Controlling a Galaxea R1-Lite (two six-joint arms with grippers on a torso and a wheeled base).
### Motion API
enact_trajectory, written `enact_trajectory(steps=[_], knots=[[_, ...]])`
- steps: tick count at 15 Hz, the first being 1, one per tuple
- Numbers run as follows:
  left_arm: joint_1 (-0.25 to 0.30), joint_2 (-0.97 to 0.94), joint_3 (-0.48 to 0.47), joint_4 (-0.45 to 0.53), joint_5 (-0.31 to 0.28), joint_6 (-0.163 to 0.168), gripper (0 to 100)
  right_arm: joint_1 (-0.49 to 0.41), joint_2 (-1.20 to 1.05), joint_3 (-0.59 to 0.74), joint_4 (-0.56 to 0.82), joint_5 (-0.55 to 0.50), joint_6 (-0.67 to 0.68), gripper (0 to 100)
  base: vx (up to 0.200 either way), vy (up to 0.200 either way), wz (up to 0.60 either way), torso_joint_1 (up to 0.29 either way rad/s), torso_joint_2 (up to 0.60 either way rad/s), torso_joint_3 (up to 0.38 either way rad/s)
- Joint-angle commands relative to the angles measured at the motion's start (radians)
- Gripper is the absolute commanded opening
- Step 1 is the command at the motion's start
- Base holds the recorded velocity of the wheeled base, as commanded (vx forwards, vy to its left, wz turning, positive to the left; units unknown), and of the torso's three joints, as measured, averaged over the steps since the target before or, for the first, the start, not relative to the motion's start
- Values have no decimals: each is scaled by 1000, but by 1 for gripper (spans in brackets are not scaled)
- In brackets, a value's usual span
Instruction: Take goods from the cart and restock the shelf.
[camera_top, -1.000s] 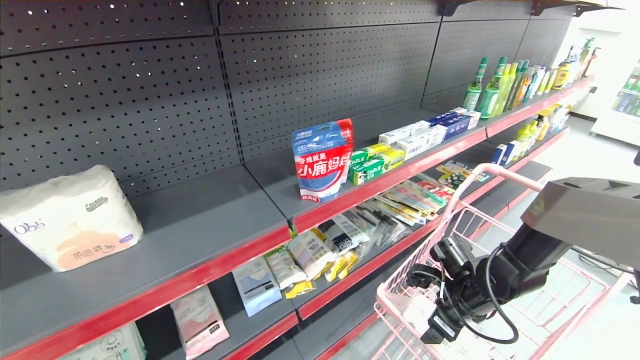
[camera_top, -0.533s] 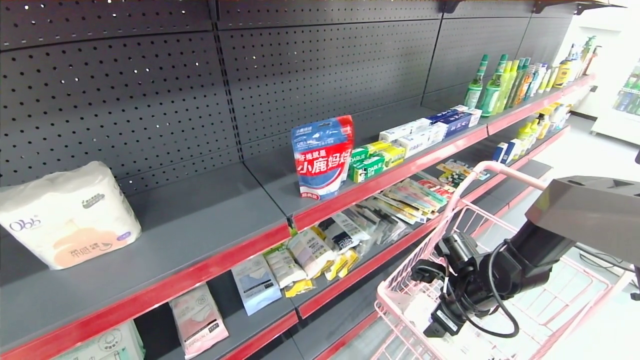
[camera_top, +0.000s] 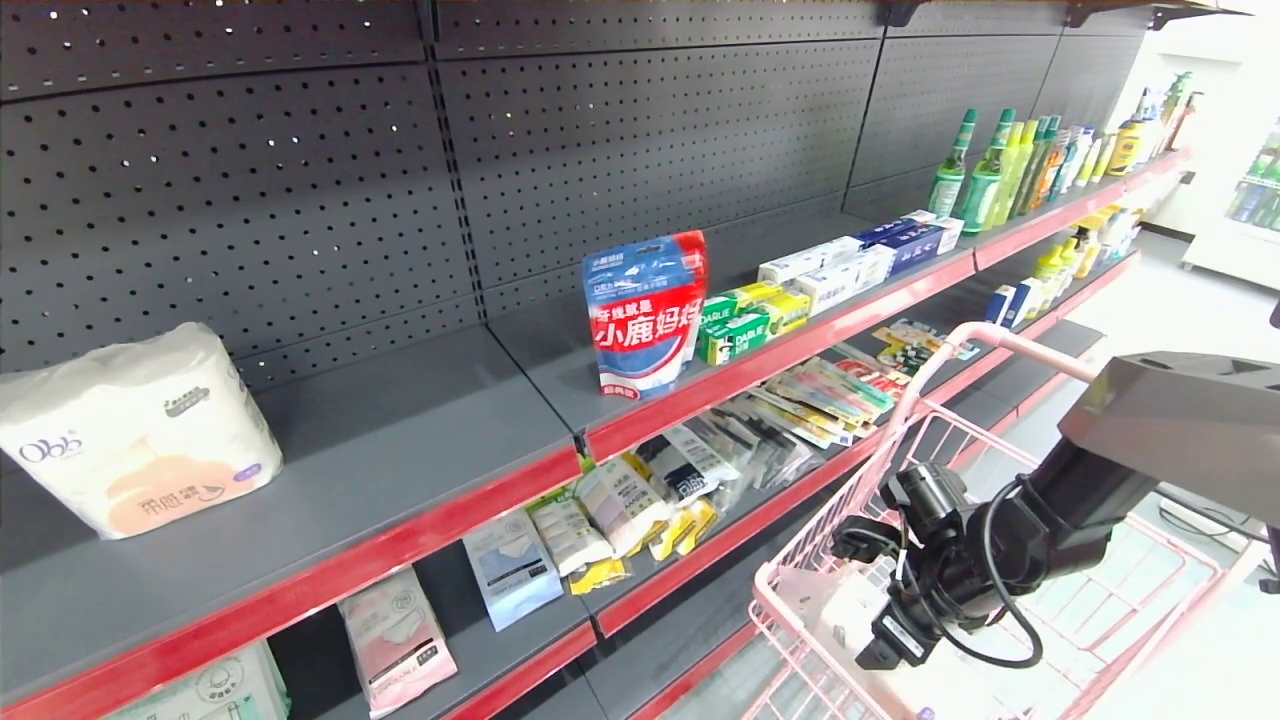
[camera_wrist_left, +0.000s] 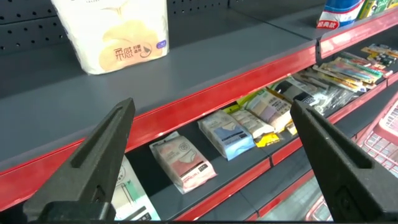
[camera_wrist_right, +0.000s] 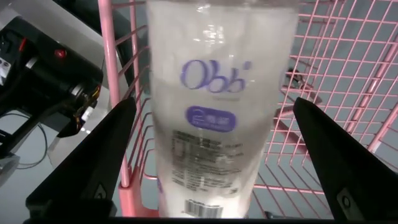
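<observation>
While the right claw (camera_wrist_right: 211, 104) hangs low inside the pink wire cart (camera_wrist_right: 109, 93), its two dark fingers (camera_wrist_right: 93, 168) are spread wide, one on each side of a clear-wrapped white pack (camera_wrist_right: 211, 162) with blue print. That pack stands upright between them, close against the cart's wire wall, and whether either finger touches the wrap cannot be told. Beyond the pack lies the pink mesh of the cart floor. The left claw (camera_wrist_left: 211, 104) is also spread wide with nothing between its fingers, and it faces the shelf (camera_wrist_left: 205, 62). Straight ahead of it runs the red front edge of the grey upper board. Under that edge, on the lower board, flat sachets lie in a row, among them a pink sachet (camera_wrist_left: 183, 163) and, just beside it, a pale blue sachet (camera_wrist_left: 227, 134). Farther off on the upper board a white pack of toilet rolls (camera_wrist_left: 115, 34) stands alone. Well apart from it along the same board stands a blue and red pouch (camera_top: 645, 315), with green boxes (camera_top: 745, 325) just beside it and green bottles (camera_top: 985, 170) far beyond.
</observation>
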Motion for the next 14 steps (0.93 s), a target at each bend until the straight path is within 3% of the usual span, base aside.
enact_trajectory(steps=[1,10,14], knots=[[0,1,0,0,0,0,100,-4,2,0,-5,3,-4,100,0,0,0,0,0,0],[0,1,0,0,0,5,100,-9,19,7,-33,5,-22,100,0,0,0,0,0,0],[0,1,0,0,-1,6,100,-13,21,7,-37,23,-30,100,0,0,0,-122,293,165]])
